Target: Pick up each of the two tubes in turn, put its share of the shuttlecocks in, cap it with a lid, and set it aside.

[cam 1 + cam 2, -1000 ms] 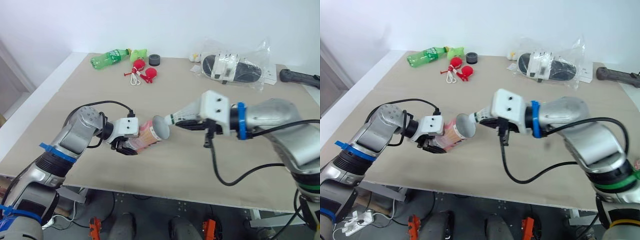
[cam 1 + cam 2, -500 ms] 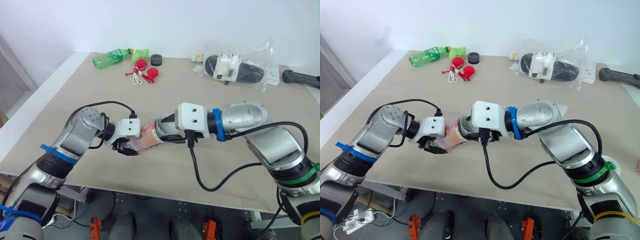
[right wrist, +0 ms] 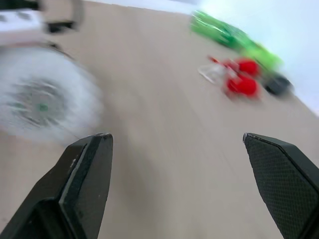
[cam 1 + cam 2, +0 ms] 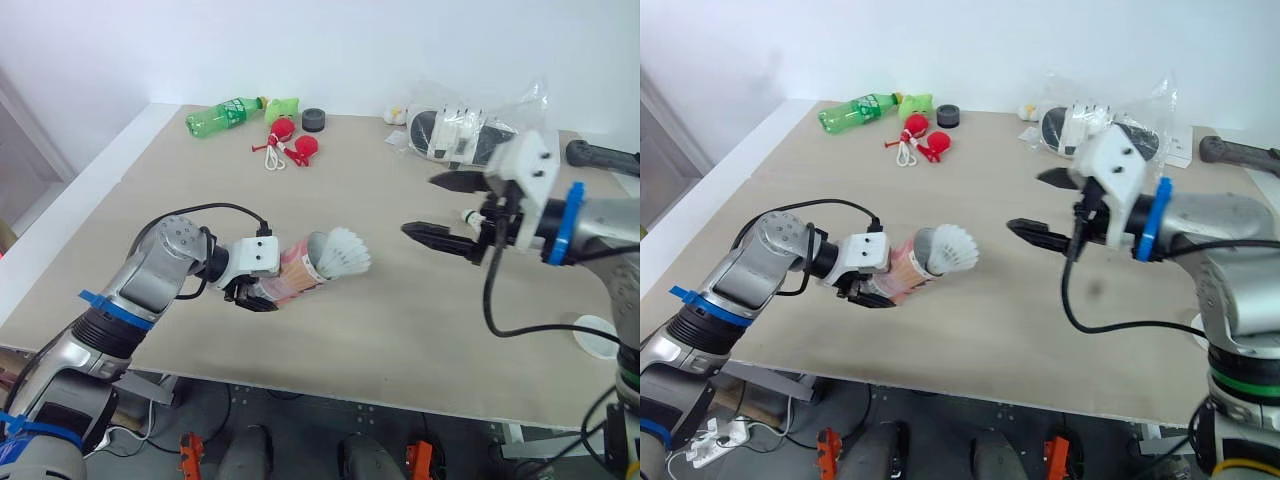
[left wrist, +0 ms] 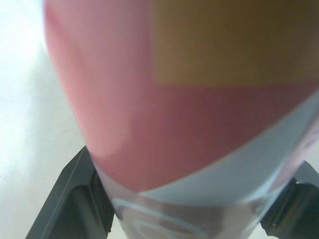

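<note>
My left gripper is shut on a pink and white tube, held tilted just above the table with its mouth toward the right. A white shuttlecock sticks feathers-out from that mouth. In the left wrist view the tube sits between the two black fingers. My right gripper hangs open and empty over the table to the right of the tube, well apart from it. The right wrist view looks past the spread fingers at the blurred shuttlecock.
At the table's back lie a green bottle, red toys with a white cord, a black ring and a plastic bag of dark items. A white round lid rests near the front right edge.
My right gripper carried the shuttlecock into the tube's mouth, let it go, opened wide and drew back to the right. The left gripper kept the tube in place.
</note>
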`<action>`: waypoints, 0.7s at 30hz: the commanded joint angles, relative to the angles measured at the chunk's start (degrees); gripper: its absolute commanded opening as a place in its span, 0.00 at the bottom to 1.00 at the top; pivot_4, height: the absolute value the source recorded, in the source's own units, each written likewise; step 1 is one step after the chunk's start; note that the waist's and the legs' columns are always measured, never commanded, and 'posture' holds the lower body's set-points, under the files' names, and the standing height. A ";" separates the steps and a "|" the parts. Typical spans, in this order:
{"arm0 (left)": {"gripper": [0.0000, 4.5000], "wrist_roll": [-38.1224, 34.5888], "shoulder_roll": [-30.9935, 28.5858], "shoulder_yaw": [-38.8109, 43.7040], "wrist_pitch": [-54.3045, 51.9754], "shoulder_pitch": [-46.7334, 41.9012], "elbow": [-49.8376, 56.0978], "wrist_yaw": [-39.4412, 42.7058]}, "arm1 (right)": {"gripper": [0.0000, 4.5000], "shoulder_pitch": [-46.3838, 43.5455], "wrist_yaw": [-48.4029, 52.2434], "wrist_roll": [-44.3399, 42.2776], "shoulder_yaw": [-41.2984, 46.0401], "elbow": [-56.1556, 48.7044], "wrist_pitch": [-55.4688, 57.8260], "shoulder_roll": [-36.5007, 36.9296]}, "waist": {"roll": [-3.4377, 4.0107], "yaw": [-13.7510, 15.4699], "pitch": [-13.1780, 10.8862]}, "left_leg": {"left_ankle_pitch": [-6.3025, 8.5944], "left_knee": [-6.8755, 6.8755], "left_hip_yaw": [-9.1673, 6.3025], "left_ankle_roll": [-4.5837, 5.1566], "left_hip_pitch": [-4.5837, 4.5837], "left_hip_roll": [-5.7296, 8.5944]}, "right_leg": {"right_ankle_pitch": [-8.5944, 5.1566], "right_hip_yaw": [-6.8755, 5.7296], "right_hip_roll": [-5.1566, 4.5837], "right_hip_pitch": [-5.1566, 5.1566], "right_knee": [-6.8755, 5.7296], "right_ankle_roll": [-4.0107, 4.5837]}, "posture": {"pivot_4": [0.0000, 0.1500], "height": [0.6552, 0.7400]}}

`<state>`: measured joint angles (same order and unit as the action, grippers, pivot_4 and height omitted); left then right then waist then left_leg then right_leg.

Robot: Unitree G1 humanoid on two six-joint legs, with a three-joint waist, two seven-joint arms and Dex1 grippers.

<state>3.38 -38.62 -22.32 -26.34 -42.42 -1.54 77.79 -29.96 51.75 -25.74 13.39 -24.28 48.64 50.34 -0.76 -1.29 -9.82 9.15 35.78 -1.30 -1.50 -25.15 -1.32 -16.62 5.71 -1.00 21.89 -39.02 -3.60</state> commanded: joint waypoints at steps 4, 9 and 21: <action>0.66 -0.07 1.07 -2.48 -0.35 1.29 -0.85 0.39 | 1.00 1.16 -3.35 -9.60 5.38 -6.44 4.62 -2.44 | 0.07 -0.15 0.02 | -0.01 0.01 0.02 0.01 0.04 -0.04 | 0.03 0.04 0.06 0.00 -0.02 -0.03 | 1.00 1.00; 0.66 -0.13 1.19 -2.40 -0.38 1.25 -0.79 0.43 | 1.00 2.74 -8.21 -7.71 5.49 -4.08 5.34 -0.74 | 0.03 -0.04 0.01 | -0.02 0.06 0.04 0.02 0.00 0.07 | 0.03 0.02 -0.09 -0.04 0.00 -0.08 | 1.00 1.00; 0.66 -0.29 0.53 -2.10 -1.32 2.32 0.98 0.25 | 1.00 -3.41 -41.81 15.98 -0.96 31.08 -7.36 -16.62 | -0.10 -0.21 0.22 | -0.07 -0.12 0.24 0.10 0.01 0.16 | 0.00 0.12 -0.19 0.03 0.01 -0.14 | 1.00 1.00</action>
<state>3.32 -38.52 -21.96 -26.85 -41.71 -0.87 77.49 -30.60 12.54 -12.03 11.45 4.17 45.97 33.76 -0.85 -1.50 -9.60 9.08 35.65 -1.07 -1.40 -25.15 -1.16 -16.63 5.82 -1.20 21.91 -39.01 -3.75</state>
